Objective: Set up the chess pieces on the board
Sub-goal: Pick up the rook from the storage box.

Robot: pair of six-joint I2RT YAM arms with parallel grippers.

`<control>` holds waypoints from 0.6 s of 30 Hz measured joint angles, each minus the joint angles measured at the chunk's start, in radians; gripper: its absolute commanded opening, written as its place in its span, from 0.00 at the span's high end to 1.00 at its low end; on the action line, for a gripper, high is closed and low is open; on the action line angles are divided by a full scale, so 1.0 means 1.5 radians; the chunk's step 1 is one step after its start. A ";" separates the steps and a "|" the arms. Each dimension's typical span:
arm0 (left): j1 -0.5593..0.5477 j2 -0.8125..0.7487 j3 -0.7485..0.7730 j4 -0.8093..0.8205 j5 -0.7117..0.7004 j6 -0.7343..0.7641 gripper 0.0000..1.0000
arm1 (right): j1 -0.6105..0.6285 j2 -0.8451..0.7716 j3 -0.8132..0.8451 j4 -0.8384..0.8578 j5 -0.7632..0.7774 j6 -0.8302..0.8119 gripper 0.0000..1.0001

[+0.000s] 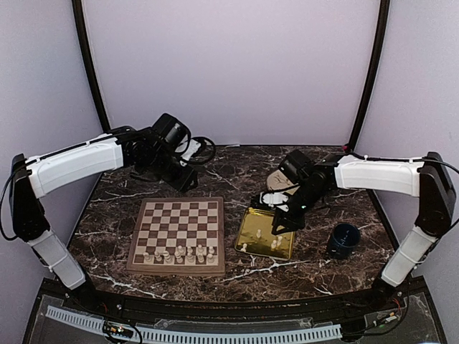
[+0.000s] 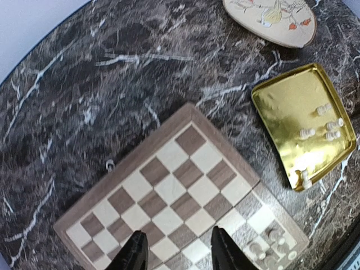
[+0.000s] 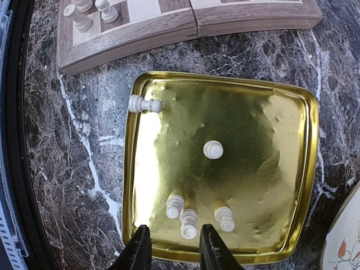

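Carefully: right pincer [image 3: 173,236] hangs narrowly parted, empty, over the gold tray [image 3: 264,129] at three o'clock of the board [image 1: 179,226]; centre on the lying chess piece [image 3: 188,223] before closing; left pincer [image 2: 179,236] parted, empty.

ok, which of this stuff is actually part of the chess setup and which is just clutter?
Job:
- board
- chess pieces on its near row
- loose pieces waiting in the gold tray

Lying about:
- blue cup
- painted plate

I see plain pale-lilac walls [image 1: 229,64] enclosing a dark, white-veined marble table [image 1: 237,168], black poles [image 1: 92,72] at its far corners; even lighting.
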 measured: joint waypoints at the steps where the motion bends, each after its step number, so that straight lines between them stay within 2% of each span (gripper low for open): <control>1: 0.000 0.015 0.014 0.021 0.002 0.020 0.59 | 0.010 0.002 0.000 -0.002 0.010 0.000 0.70; 6: 0.002 0.064 0.036 0.100 0.023 0.076 0.59 | 0.020 0.025 -0.001 -0.001 0.056 0.001 0.70; 11: 0.013 0.073 -0.018 0.157 0.050 0.097 0.59 | 0.022 0.046 -0.001 -0.002 0.082 0.001 0.70; 18: 0.025 0.073 -0.057 0.177 0.066 0.104 0.59 | 0.023 0.064 -0.001 -0.005 0.094 0.001 0.70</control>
